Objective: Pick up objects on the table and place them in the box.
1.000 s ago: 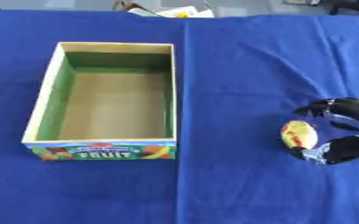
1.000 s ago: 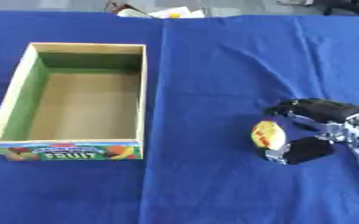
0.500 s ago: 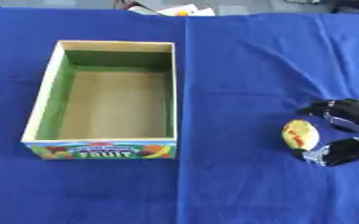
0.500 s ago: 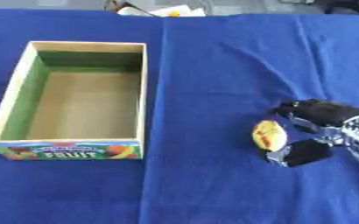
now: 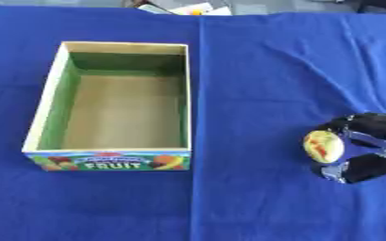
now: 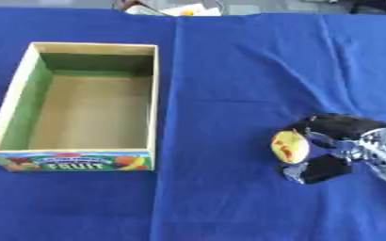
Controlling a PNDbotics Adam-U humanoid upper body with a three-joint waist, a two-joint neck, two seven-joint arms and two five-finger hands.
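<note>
Apparently the pick is the step in hand: the right hand (image 6: 344, 148) sits at the right side of the blue-covered worktop (image 5: 262, 70), its fingers (image 6: 338, 123) and thumb still spread open at a small yellow object with red marks (image 6: 289, 146), which shows at the hand's left face. The object is resting on the cloth. The left hand is in no view.

Next, by my reading, the hand must carry the object leftward across open cloth to the box (image 5: 44, 106), a cardboard tray with green inner walls, a tan floor and a fruit label on its near face. It stands well apart from the hand, on the left, and holds nothing yet. The near and right walls must be cleared before the release.

Nothing lies between hand and box. Some papers or clutter (image 5: 192, 8) sit past the far edge, out of the way
</note>
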